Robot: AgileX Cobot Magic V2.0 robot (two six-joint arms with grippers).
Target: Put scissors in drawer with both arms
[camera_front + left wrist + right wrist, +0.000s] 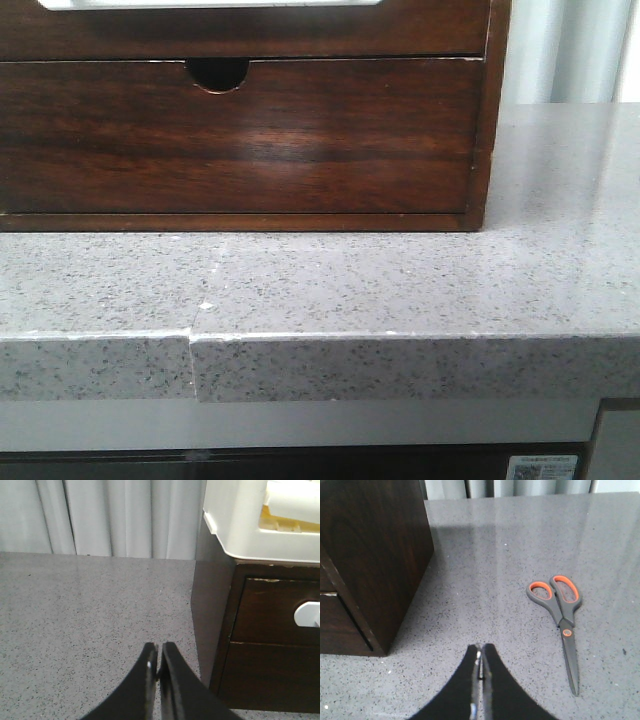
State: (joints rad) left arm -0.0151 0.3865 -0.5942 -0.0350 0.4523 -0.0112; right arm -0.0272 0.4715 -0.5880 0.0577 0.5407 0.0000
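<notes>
Left claw [159,664] closed, empty; right claw [480,662] closed, empty. Grey-and-orange-handled scissors [562,621] flat on speckled grey table [510,555], dark reddish-brown glossy wooden drawer [272,612] shut.

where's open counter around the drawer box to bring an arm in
Bare counter lies in front of the cabinet, between it and the counter's front edge, and on the curtain side by the left end effector. Beside the cabinet near the right end effector, the scissors occupy part.

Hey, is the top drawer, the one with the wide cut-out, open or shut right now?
Shut. In the left wrist view the drawer front sits flush within the cabinet frame, with only thin seams around it. Scissors lie on the counter.
</notes>
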